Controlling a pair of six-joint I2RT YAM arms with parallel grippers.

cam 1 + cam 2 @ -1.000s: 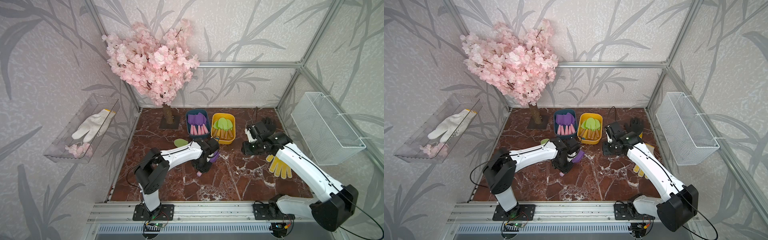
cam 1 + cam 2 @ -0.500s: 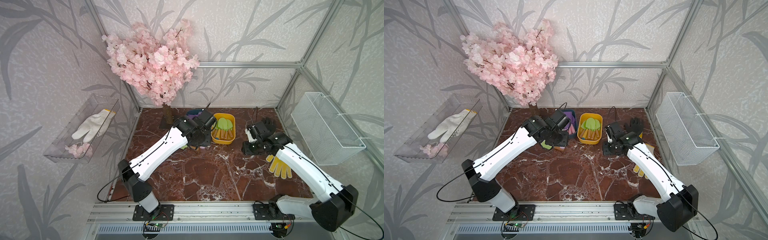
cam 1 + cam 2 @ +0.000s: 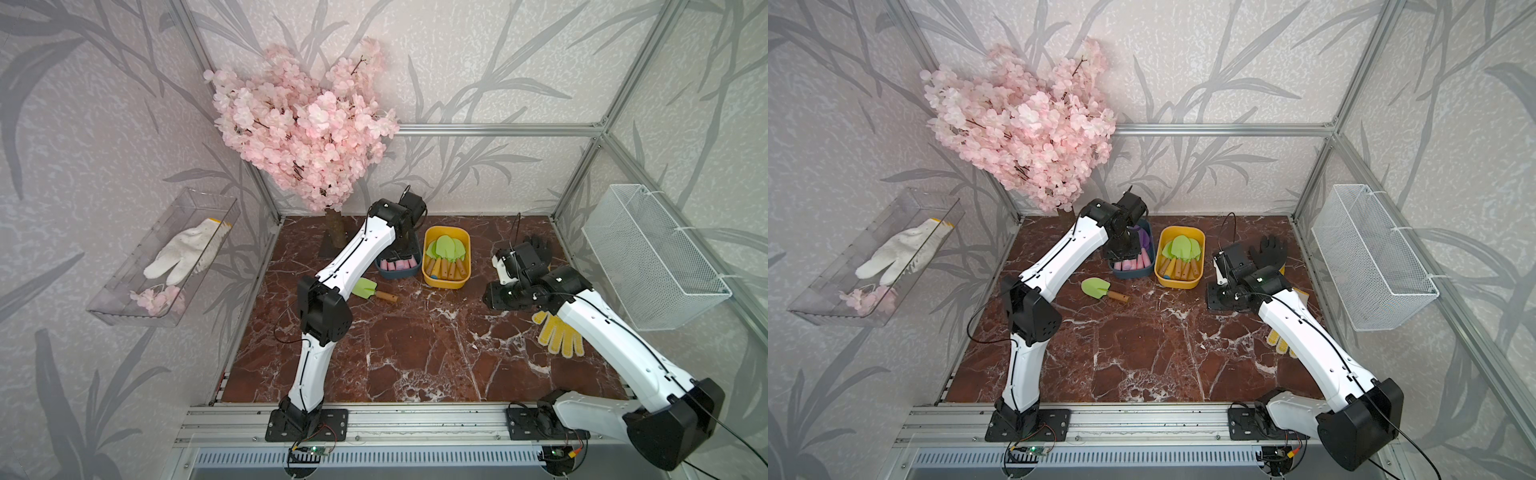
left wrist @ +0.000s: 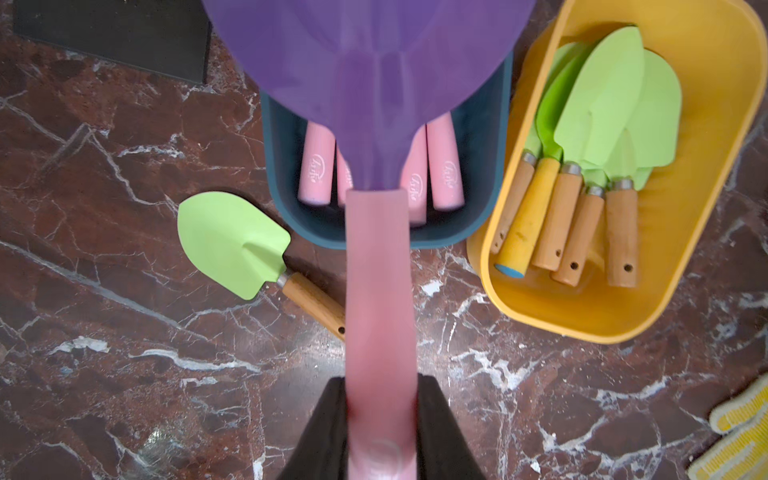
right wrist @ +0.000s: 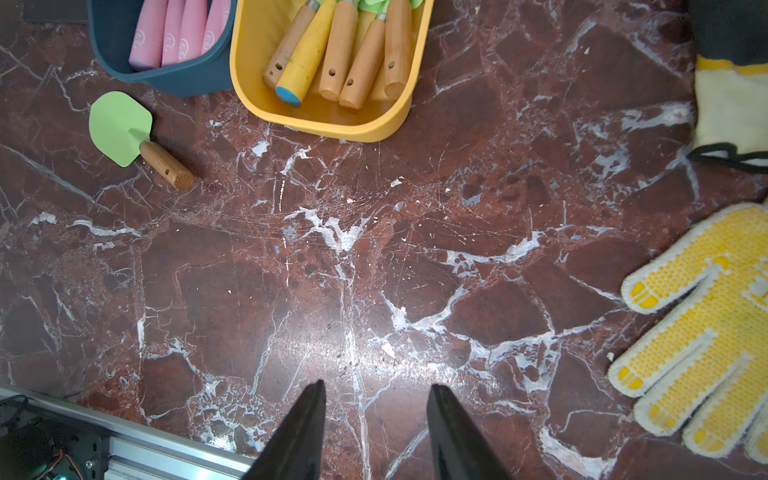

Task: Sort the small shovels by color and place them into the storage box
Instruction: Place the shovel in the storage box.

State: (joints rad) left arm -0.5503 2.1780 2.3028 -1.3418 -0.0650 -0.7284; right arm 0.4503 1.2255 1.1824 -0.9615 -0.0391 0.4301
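**Purple shovel held over the blue box**

The left gripper (image 4: pixel 381 399) is closed on the far end of the pink handle of a purple shovel (image 4: pixel 374 62). The handle is pressed between the two black fingers (image 4: pixel 324 415). The purple blade points away from the gripper and hangs above the blue box (image 4: pixel 482 174); I cannot tell if it touches anything there.

In this box lie the other purple shovels (image 4: pixel 444 166), their pink handles side by side. Each handle carries a small white word in curly script, too fine for me to read.

Just beside stands the yellow box (image 4: pixel 698 208), holding the green shovels (image 4: pixel 602 104). They have wooden handles, except one yellow handle with a blue end.

One loose green shovel (image 3: pixel 365 286) lies on the marble table (image 5: pixel 374 249), near the front corner of the blue box.

The right gripper (image 5: pixel 376 399) hangs over bare table with its jaws a little apart and nothing between them. A yellow glove (image 5: pixel 706 324) lies near it.
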